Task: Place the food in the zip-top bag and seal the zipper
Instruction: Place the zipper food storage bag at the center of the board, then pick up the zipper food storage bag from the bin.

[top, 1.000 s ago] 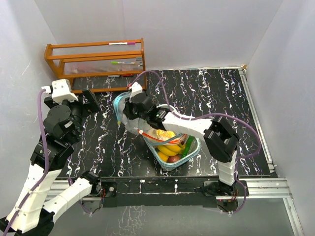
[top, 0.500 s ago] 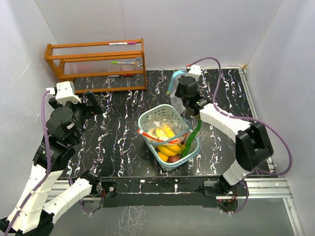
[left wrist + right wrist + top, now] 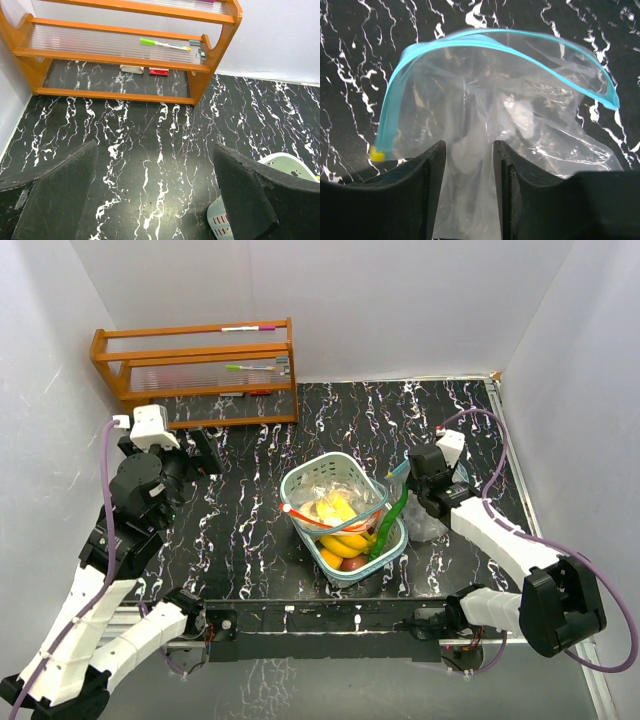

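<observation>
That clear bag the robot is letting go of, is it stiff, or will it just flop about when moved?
Probably floppy: the zip-top bag looks crumpled and creased below the opening right gripper. It is likely very light, being thin see-through film with nothing visible inside. Its blue zipper strip arches open, so the rim seems somewhat stiffer.

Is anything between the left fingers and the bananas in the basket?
Yes: clear plastic with a red strip partly covers the bananas in the basket. Only table lies between the left gripper and the basket.
</observation>
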Tool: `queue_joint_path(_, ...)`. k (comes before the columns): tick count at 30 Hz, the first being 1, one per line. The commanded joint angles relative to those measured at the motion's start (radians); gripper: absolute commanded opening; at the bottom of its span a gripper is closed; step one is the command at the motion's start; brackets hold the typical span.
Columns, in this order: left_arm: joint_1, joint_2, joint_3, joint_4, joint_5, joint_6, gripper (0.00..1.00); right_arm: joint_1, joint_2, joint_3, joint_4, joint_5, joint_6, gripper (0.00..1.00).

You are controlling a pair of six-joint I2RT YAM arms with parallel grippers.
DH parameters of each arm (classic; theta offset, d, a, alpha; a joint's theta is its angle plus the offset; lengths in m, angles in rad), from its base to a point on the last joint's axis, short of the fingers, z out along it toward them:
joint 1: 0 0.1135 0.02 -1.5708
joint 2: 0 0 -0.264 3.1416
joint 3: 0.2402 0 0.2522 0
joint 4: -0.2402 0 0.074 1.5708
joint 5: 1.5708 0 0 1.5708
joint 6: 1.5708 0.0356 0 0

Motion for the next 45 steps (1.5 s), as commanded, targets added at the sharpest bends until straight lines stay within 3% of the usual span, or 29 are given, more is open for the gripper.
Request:
queue_joint_path(1, -0.002, 0.004, -0.003, 0.027, 0.030, -0.013, 0.97, -0.003, -0.032, -0.011, -0.023, -0.044, 0.048, 0.51)
queue_joint_path(5, -0.002, 0.006, -0.003, 0.019, 0.034, -0.003, 0.97, -0.003, -0.048, 0.014, -0.053, -0.058, 0.047, 0.75)
queue_joint_path(11, -0.002, 0.008, -0.025, 0.021, 0.035, -0.002, 0.97, -0.002, -0.157, 0.103, -0.084, -0.146, -0.023, 0.83)
queue_joint_path(16, -0.002, 0.023, -0.038, 0.034, 0.055, -0.009, 0.97, -0.001, -0.273, 0.205, -0.027, -0.249, -0.121, 0.83)
queue_joint_path(20, -0.002, 0.041, -0.048, 0.037, 0.070, -0.014, 0.97, 0.011, -0.243, 0.317, 0.014, -0.528, -0.219, 0.83)
queue_joint_path(23, -0.002, 0.051, -0.058, 0.037, 0.075, -0.021, 0.97, 0.084, -0.179, 0.388, 0.011, -0.700, -0.293, 0.83)
queue_joint_path(28, -0.002, 0.053, -0.065, 0.034, 0.070, -0.024, 0.97, 0.371, -0.092, 0.408, 0.020, -0.668, -0.417, 0.84)
queue_joint_path(31, -0.002, 0.051, -0.065, 0.033, 0.065, -0.021, 0.97, 0.482, -0.037, 0.410, 0.039, -0.664, -0.456, 0.84)
queue_joint_path(45, -0.002, 0.024, -0.082, 0.016, 0.051, -0.018, 0.97, 0.596, 0.036, 0.341, 0.099, -0.774, -0.467, 0.74)
